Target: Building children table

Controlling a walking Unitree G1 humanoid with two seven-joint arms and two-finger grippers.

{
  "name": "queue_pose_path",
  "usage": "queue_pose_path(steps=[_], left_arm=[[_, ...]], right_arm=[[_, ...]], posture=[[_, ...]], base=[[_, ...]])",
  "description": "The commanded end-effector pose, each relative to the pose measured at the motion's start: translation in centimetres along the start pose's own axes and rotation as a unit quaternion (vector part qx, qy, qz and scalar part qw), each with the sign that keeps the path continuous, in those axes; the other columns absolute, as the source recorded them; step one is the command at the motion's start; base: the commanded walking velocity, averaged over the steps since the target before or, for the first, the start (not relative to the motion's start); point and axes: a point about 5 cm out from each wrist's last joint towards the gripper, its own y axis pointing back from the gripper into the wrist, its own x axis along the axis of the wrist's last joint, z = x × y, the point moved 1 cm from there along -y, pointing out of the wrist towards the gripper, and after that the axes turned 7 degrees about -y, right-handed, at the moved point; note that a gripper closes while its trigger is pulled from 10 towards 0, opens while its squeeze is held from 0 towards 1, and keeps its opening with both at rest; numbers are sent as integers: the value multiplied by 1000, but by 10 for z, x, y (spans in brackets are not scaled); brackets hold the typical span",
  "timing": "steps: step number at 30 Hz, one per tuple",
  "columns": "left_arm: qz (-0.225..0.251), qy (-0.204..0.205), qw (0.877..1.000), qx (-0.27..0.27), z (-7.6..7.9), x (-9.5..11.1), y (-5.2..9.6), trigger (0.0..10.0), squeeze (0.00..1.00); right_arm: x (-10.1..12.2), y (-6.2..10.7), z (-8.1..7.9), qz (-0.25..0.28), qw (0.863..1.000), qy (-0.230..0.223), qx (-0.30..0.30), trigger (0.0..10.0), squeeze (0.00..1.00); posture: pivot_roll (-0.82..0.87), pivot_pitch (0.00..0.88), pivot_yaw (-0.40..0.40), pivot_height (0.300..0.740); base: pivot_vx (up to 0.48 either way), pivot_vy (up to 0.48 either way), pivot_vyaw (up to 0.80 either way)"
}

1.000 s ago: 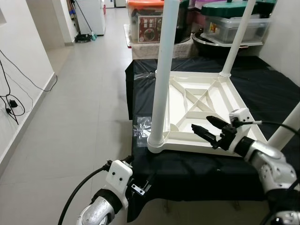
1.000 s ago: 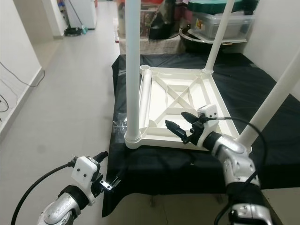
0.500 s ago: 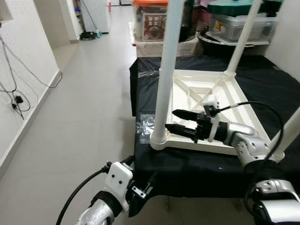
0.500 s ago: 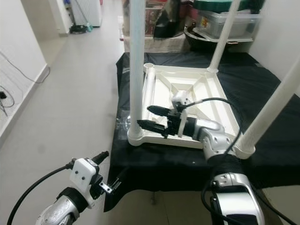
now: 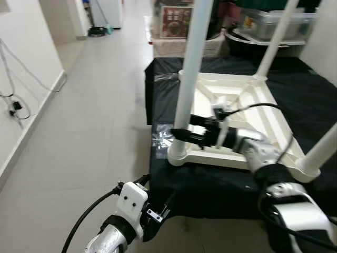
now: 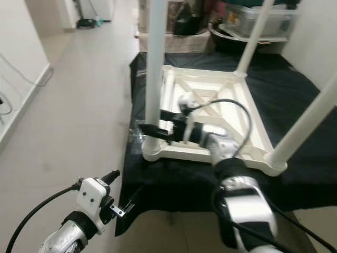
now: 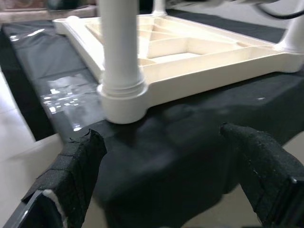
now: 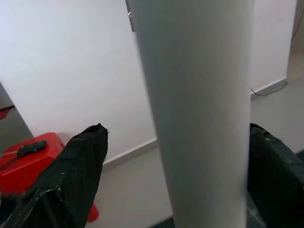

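Observation:
The white children's table (image 5: 227, 158) lies upside down on a black cloth (image 5: 210, 184), with three legs pointing up. My right gripper (image 5: 185, 127) reaches left across the frame and is open. One black finger stands on each side of the near-left leg (image 5: 191, 84), just above its socket (image 5: 178, 154). In the right wrist view that leg (image 8: 199, 114) runs between the two fingers (image 8: 78, 166), with a gap on one side. My left gripper (image 7: 166, 161) is open and low, in front of the cloth's edge below that socket. Its foam pads (image 7: 78, 161) hold nothing.
Plastic storage bins (image 5: 268, 21) and a box (image 5: 176, 26) crowd the back. A clear plastic bag (image 5: 160, 139) lies on the cloth beside the socket. Tiled floor (image 5: 84, 116) stretches out to the left, up to a wall with hanging cables (image 5: 11, 105).
My right gripper has swung left from above the table's underside to straddle the near-left leg. The head camera has shifted a little. The left arm stays put.

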Motion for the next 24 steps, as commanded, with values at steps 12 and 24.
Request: queue_pose_path(steps=[12, 24], left_arm=[[-10, -5, 1000, 5, 1, -2, 2, 10000, 0], [-14, -8, 1000, 5, 0, -3, 1, 10000, 0]], right_arm=[[7, -19, -1, -1, 1000, -4, 21, 0, 0], [3, 10, 7, -14, 1000, 4, 17, 0, 0]], posture=[[162, 112, -59, 740], [150, 100, -53, 740]], base=[[0, 0, 0], [0, 0, 0]])
